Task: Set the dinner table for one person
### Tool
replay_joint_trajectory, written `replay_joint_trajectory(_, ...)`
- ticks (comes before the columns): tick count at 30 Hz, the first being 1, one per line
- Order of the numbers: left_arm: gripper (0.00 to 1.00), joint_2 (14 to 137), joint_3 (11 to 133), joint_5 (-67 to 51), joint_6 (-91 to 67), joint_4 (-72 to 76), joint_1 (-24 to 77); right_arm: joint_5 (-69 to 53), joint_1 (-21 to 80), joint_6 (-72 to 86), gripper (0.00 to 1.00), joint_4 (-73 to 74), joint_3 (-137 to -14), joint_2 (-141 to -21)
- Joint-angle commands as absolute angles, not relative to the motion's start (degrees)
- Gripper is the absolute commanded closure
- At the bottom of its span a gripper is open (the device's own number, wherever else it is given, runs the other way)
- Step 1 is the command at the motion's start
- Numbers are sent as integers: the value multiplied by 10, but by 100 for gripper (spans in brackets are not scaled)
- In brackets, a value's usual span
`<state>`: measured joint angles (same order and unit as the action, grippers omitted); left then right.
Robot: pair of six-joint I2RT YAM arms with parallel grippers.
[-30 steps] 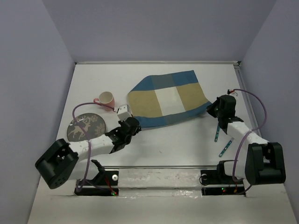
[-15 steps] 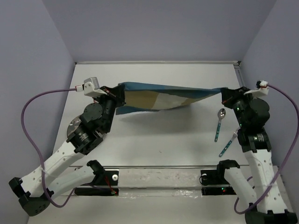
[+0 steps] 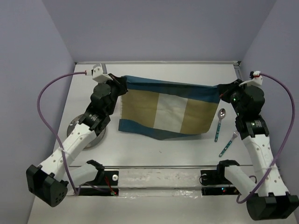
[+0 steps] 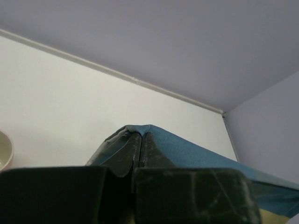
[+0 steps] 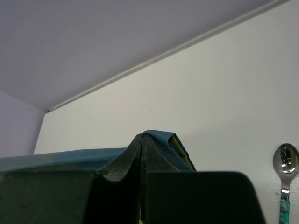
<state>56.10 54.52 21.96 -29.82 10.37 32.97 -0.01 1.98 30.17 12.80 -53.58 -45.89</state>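
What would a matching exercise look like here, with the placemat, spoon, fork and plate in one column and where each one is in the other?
1 placemat
2 spoon
3 fork
4 plate

A far left, partly covered
B rightmost, lying at a slant
C hanging, gripped at both top corners
D just right of the placemat

Pairs: 1-C, 2-D, 3-B, 4-A

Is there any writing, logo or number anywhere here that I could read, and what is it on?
None can be read. The checked placemat shows only coloured blocks, the spoon has only a teal patterned handle, and the dinner table is plain white.
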Motion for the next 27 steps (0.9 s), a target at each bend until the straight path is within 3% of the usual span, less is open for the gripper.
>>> replay_joint_trajectory(1, 100, 622, 603, 120, -321, 163, 242, 38, 17, 290, 100, 70, -578, -539)
replay_joint_trajectory(4, 100, 685, 644, 52, -340, 179, 208, 40, 17, 296, 100, 41, -616, -623)
replay_joint_trajectory(8, 100, 782, 818, 3, -329, 118, 178, 43, 17, 283, 100, 47, -746, -733)
replay_joint_trajectory(11, 100, 809, 870, -39, -333, 106, 156, 38, 17, 271, 100, 85, -861, -775)
replay_joint_trajectory(14, 100, 796, 881, -43, -332, 103, 141, 31, 17, 267, 100, 93, -895, -783)
replay_joint_trajectory(20, 100, 739, 710, -47, -364, 171, 131, 18, 17, 273, 100, 65, -771, -727)
replay_joint_trajectory(22, 100, 725, 596, -41, -380, 198, 130, 9, 17, 284, 100, 45, -654, -721)
replay_joint_trajectory(27, 100, 715, 445, -35, -402, 251, 127, -20, 17, 302, 100, -17, -514, -725)
